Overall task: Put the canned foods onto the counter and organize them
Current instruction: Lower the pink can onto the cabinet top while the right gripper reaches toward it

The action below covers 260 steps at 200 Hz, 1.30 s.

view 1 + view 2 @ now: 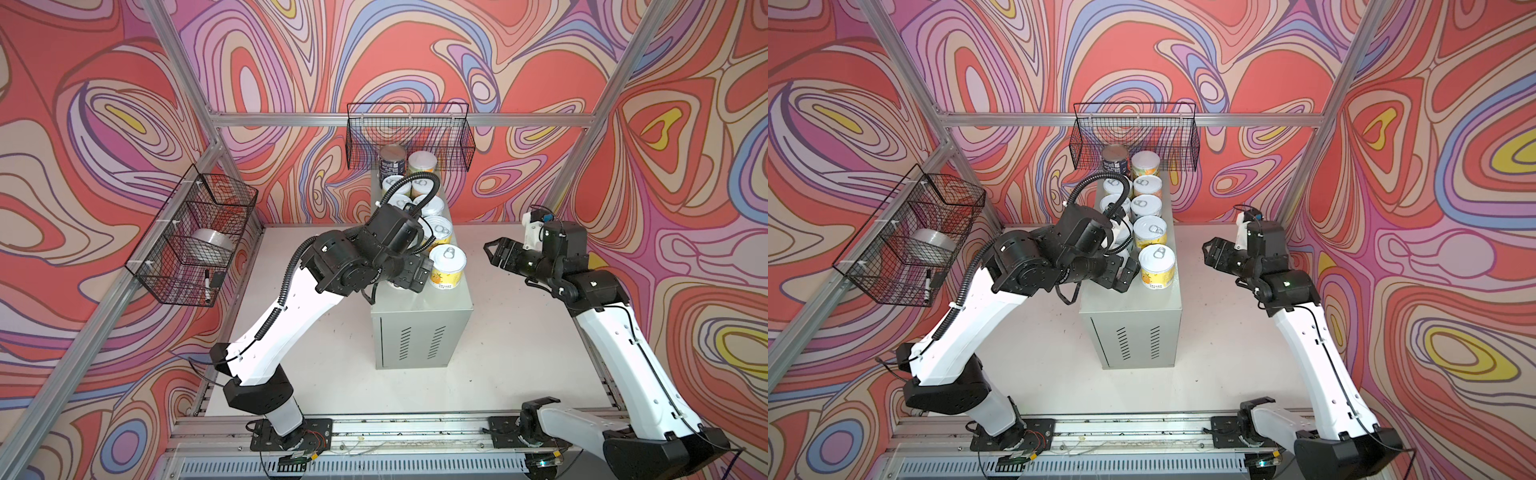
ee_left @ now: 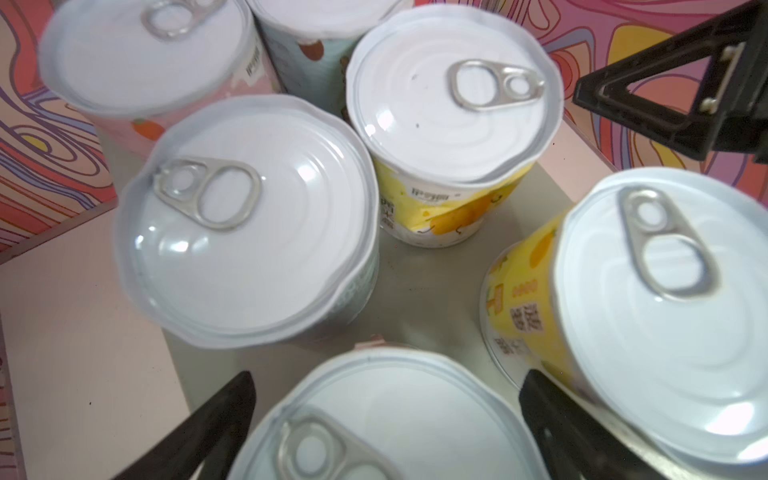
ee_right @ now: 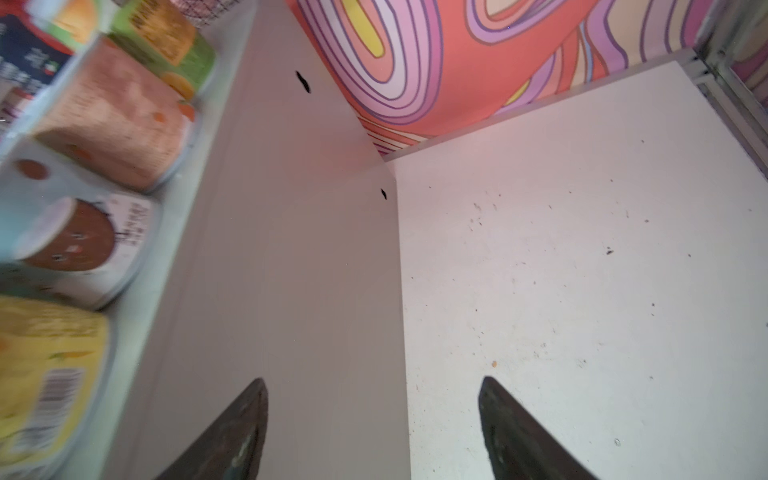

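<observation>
The canned foods stand in two rows on the light-grey counter (image 1: 419, 301) (image 1: 1129, 303), from a dark navy tin (image 1: 392, 162) at the far end to a yellow one (image 1: 446, 266) (image 1: 1156, 266) nearest. My left gripper (image 1: 409, 278) (image 1: 1121, 276) (image 2: 386, 384) hangs open over the near-left tin (image 2: 386, 419), one jaw on each side, with a small gap showing. The arm hides that tin in both top views. My right gripper (image 1: 494, 251) (image 1: 1210, 251) (image 3: 374, 386) is open and empty, right of the counter (image 3: 291, 249) at about tin height.
A black wire basket (image 1: 411, 135) hangs just above the counter's far end. Another basket (image 1: 195, 237) on the left wall holds a silver tape roll (image 1: 212, 247) and a marker (image 1: 206, 284). The white tabletop (image 1: 332, 353) (image 3: 582, 291) surrounds the counter.
</observation>
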Tool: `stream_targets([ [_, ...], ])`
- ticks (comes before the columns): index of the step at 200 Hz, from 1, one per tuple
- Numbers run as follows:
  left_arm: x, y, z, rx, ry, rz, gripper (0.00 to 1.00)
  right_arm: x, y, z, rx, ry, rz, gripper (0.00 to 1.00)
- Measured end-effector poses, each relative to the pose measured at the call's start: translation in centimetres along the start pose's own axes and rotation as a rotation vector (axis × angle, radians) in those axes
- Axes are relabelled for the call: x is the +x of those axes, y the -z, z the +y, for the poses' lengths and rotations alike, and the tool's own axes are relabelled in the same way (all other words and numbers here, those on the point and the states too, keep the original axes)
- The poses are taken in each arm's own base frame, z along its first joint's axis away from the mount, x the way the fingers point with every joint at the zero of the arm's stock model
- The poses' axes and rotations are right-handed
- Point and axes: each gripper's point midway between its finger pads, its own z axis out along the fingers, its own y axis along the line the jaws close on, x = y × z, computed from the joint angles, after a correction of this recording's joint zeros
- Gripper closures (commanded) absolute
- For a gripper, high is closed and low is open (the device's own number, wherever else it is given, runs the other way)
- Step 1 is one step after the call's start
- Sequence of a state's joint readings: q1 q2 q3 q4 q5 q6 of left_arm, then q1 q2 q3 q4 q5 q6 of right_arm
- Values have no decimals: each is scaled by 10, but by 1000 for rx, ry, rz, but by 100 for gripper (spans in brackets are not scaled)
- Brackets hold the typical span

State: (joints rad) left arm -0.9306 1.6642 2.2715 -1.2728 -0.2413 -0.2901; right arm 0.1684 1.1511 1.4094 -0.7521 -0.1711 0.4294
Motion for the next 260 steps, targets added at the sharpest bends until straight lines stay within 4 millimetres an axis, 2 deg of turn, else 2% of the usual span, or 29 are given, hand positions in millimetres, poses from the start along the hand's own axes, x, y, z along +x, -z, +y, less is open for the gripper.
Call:
stream_targets([
  [34, -15, 26, 6, 8, 0, -84, 1, -28, 34, 35, -120, 56, -72, 25],
  [60, -21, 50, 11, 26, 14, -142, 2, -37, 57, 56, -201, 103, -98, 30],
  [94, -27, 79, 19, 48, 39, -224, 5, -26, 79, 83, -354, 165, -71, 39],
  [118, -21, 90, 27, 36, 51, -247, 6, -9, 93, 102, -495, 196, -28, 40],
  [139, -8, 89, 32, 25, 62, -237, 8, 2, 101, 112, -578, 205, 9, 57],
  [145, -4, 86, 32, 24, 66, -229, 9, 4, 103, 114, -595, 206, 17, 66],
  [149, -1, 85, 33, 24, 69, -225, 9, 5, 104, 115, -606, 210, 19, 69],
  [193, 19, 60, 29, 24, 88, -168, 8, 16, 105, 120, -667, 194, 66, 63],
  [260, 15, 55, 23, 50, 107, -185, 9, 30, 92, 118, -702, 132, 132, 68],
])
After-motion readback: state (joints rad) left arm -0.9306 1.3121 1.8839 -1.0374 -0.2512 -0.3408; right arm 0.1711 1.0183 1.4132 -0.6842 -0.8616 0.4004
